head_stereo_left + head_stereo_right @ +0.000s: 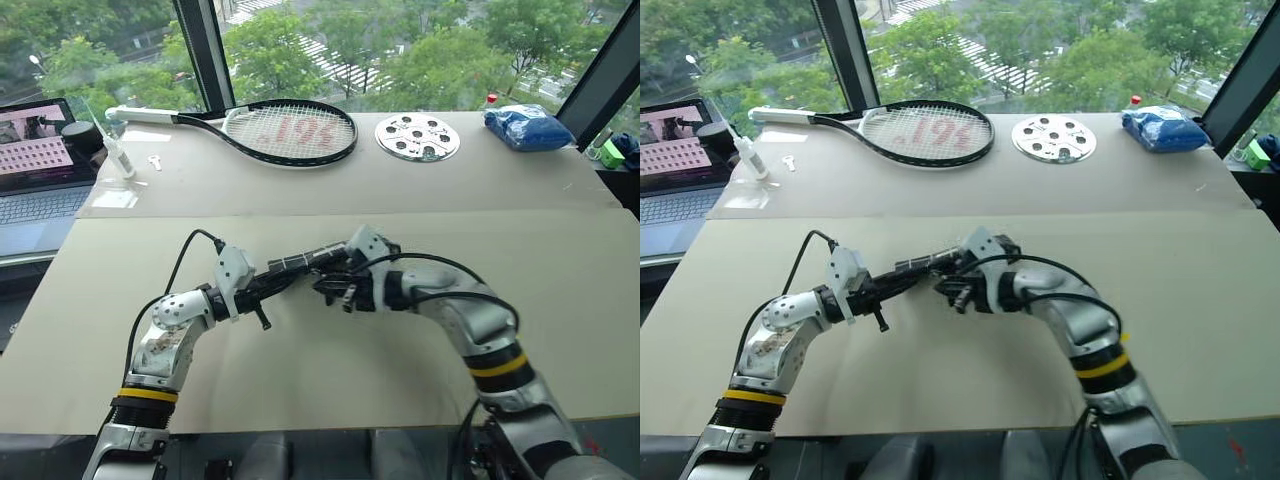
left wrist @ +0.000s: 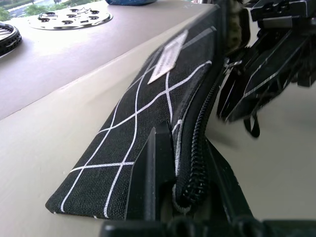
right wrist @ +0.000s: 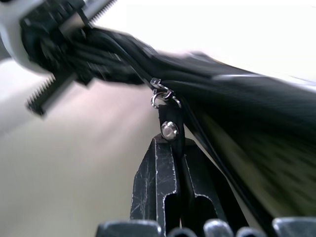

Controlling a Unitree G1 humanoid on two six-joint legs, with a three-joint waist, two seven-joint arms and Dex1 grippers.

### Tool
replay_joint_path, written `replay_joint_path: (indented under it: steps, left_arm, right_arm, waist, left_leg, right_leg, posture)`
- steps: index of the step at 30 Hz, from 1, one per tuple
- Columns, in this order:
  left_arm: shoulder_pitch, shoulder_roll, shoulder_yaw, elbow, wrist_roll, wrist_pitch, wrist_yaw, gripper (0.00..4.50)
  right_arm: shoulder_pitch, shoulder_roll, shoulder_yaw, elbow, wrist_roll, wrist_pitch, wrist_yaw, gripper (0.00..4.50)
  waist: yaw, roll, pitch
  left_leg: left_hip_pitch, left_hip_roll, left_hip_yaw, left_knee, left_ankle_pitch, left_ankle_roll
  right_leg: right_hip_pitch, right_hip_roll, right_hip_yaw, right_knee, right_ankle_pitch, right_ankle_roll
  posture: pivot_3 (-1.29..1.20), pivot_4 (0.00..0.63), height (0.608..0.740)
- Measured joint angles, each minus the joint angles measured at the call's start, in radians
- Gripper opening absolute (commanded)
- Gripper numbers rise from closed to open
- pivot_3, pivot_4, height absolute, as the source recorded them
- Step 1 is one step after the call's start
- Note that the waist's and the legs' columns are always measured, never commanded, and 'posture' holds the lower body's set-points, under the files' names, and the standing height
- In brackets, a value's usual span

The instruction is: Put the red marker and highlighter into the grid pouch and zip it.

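The grid pouch (image 1: 305, 259), black with white lines and a small white label, hangs edge-up above the table between both grippers. My left gripper (image 2: 183, 170) is shut on one end of the pouch, clamping the fabric beside the zipper; the zipper teeth (image 2: 197, 148) there lie together. My right gripper (image 3: 174, 148) is shut on the black zipper pull strap (image 3: 171, 132), just below its metal ring. In the left eye view the right gripper (image 1: 337, 286) sits partway along the pouch. The red marker and the highlighter are out of view.
At the back of the table lie a tennis racket (image 1: 290, 132), a white perforated disc (image 1: 418, 137) and a blue bag (image 1: 527, 127). A laptop (image 1: 40, 190) and a white tube (image 1: 116, 152) stand far left. Bare beige table surface (image 1: 330, 380) lies under the arms.
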Motion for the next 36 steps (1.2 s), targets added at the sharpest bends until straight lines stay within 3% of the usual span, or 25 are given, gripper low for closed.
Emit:
replay_joint_path:
  steps: [5, 8, 10, 12, 18, 21, 27, 30, 35, 36]
  left_arm:
    - [0.0, -0.002, -0.012, -0.002, 0.0, 0.0, -0.001, 0.0]
    - [-0.003, -0.003, -0.03, -0.002, 0.0, 0.0, -0.003, 0.0]
    - [-0.003, -0.003, -0.034, -0.002, 0.0, 0.0, -0.006, 0.0]
    - [-0.005, 0.0, -0.028, 0.002, 0.0, 0.0, -0.005, 0.0]
    - [-0.029, 0.001, -0.021, 0.024, -0.001, -0.002, -0.02, 0.0]
    - [-0.037, -0.001, -0.026, 0.034, 0.0, -0.011, -0.034, 0.0]
    - [-0.068, 0.0, -0.059, 0.085, 0.024, -0.074, -0.087, 0.0]
    - [-0.1, -0.004, -0.089, 0.122, 0.056, -0.119, -0.107, 0.0]
    - [-0.14, -0.029, -0.148, 0.18, 0.12, -0.202, -0.118, 0.0]
    - [-0.143, -0.037, -0.166, 0.197, 0.14, -0.223, -0.119, 0.39]
  right_arm:
    - [0.072, -0.193, -0.11, 0.019, -0.002, -0.033, 0.036, 0.02]
    - [0.09, -0.212, -0.143, 0.025, 0.003, -0.05, 0.043, 0.02]
    - [0.109, -0.21, -0.149, 0.025, 0.013, -0.052, 0.042, 0.67]
    - [0.126, -0.208, -0.163, 0.029, 0.014, -0.053, 0.031, 1.02]
    - [0.13, -0.189, -0.223, 0.032, 0.044, -0.049, 0.009, 3.22]
    - [0.173, -0.223, -0.318, 0.03, 0.126, -0.007, 0.049, 3.22]
    - [0.357, -0.449, -0.563, 0.01, 0.198, -0.008, 0.205, 3.22]
    - [0.471, -0.472, -0.655, -0.037, 0.222, -0.027, 0.269, 3.22]
    - [0.536, -0.468, -0.728, -0.106, 0.243, -0.034, 0.278, 3.22]
    - [0.541, -0.459, -0.732, -0.121, 0.249, -0.034, 0.265, 3.23]
  waist:
    - [0.004, 0.0, 0.0]
    - [-0.001, 0.0, 0.0]
    - [-0.001, 0.0, 0.0]
    - [0.002, 0.0, 0.0]
    - [0.012, 0.0, 0.0]
    - [0.02, 0.0, 0.0]
    - [0.03, 0.0, 0.0]
    - [0.027, 0.0, 0.0]
    - [0.017, 0.0, 0.0]
    - [0.018, 0.0, 0.0]
  left_leg:
    - [0.0, 0.0, 0.001, 0.0, 0.0, 0.001]
    - [0.001, 0.001, 0.001, 0.0, 0.0, 0.001]
    - [0.0, 0.001, 0.001, 0.0, 0.0, 0.001]
    - [0.0, 0.0, 0.001, 0.0, 0.0, 0.001]
    - [0.0, 0.0, 0.001, 0.001, 0.0, 0.001]
    - [-0.001, 0.0, 0.001, 0.001, 0.0, 0.001]
    - [0.001, 0.0, 0.001, 0.001, -0.002, 0.003]
    - [0.001, 0.0, 0.002, 0.001, -0.002, 0.003]
    - [0.002, 0.0, 0.002, 0.002, -0.002, 0.003]
    - [0.002, 0.0, 0.002, 0.002, -0.002, 0.003]
  right_leg:
    - [0.0, 0.0, 0.0, 0.0, 0.0, 0.0]
    - [0.001, 0.001, 0.0, 0.0, 0.0, 0.0]
    - [0.001, 0.0, 0.0, 0.0, 0.0, 0.0]
    - [0.001, 0.0, 0.0, 0.0, 0.0, 0.0]
    - [0.001, 0.0, 0.0, 0.0, 0.0, 0.0]
    - [0.002, 0.0, 0.0, -0.001, 0.0, 0.0]
    - [0.004, -0.001, -0.001, -0.002, 0.0, 0.001]
    - [0.005, -0.001, 0.0, -0.002, 0.0, 0.001]
    - [0.006, -0.001, 0.0, 0.0, 0.0, 0.001]
    - [0.006, -0.001, 0.0, 0.0, 0.0, 0.001]
  posture:
    - [0.0, 0.15, 0.74]
    - [0.0, 0.15, 0.74]
    - [0.0, 0.15, 0.74]
    - [0.0, 0.15, 0.74]
    - [0.0, 0.15, 0.74]
    - [0.0, 0.15, 0.74]
    - [0.0, 0.15, 0.74]
    - [0.0, 0.15, 0.74]
    - [0.0, 0.15, 0.74]
    - [0.0, 0.15, 0.74]
